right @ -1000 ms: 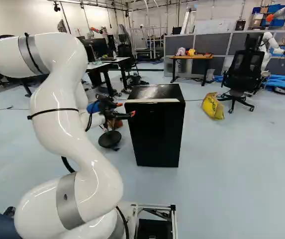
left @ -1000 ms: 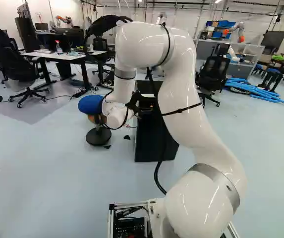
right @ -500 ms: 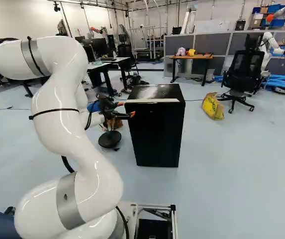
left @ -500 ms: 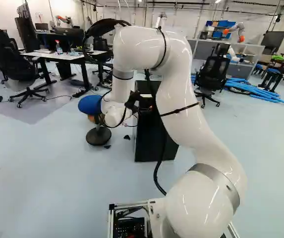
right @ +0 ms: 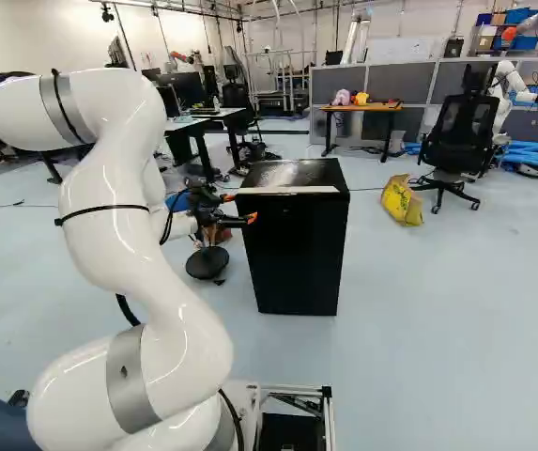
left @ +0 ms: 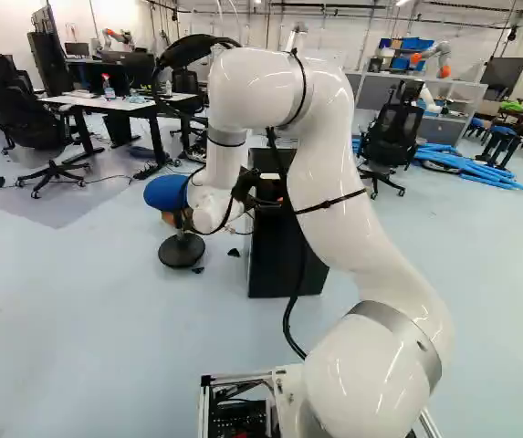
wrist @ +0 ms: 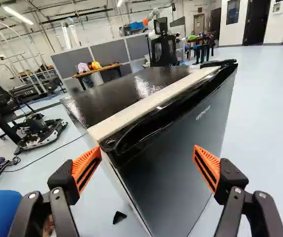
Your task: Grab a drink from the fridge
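From the base (right: pixel 329 418), floor runs ahead to the shut fridge (right: pixel 297 249), and your door swing would probably use that stretch. The loose black cable (left: pixel 287 319) hangs beside your arm (right: pixel 128 216), so a wide sweep could snag it. Your fingers (wrist: pixel 86 170) stand wide apart with nothing clamped, one by the near upright edge of the door (wrist: pixel 181 153), the other before its face; contact there you cannot tell. Close off-line and the pads may slide off that slick edge, or a sideways push may shove the whole cabinet. The drink isn't in sight, presumably inside. The blue-topped stool (left: pixel 165 192) sits close beside the wrist, leaving little margin for backing off. Beyond the fridge's other side, floor reaches to a yellow bag (right: pixel 402 199) and an office chair (right: pixel 461 132).
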Robot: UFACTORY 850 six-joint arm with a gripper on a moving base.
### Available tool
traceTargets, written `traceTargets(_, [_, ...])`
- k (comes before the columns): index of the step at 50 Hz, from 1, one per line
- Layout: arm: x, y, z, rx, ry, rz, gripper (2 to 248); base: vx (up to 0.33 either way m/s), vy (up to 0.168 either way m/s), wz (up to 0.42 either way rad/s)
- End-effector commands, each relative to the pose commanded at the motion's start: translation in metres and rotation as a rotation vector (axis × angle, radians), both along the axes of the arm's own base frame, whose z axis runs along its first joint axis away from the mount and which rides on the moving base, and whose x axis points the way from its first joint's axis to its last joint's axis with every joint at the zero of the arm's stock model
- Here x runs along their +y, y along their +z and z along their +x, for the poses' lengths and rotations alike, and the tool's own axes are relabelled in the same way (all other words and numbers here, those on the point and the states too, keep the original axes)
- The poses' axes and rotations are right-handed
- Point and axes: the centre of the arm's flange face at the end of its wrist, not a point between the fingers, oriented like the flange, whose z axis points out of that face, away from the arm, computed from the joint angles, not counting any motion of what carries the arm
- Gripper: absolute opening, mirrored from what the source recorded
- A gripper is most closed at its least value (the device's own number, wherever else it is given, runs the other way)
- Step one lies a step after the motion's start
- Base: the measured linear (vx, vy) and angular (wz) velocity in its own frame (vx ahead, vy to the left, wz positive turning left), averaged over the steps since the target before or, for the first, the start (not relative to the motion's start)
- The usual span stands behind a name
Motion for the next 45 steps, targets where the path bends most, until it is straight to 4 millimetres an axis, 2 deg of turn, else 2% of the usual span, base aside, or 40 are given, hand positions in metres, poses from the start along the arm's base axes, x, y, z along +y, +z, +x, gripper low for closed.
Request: traceTargets(45, [-0.001, -0.002, -0.011, 0.014, -0.081, 0.016, 247, 0.0, 0.0, -0.001])
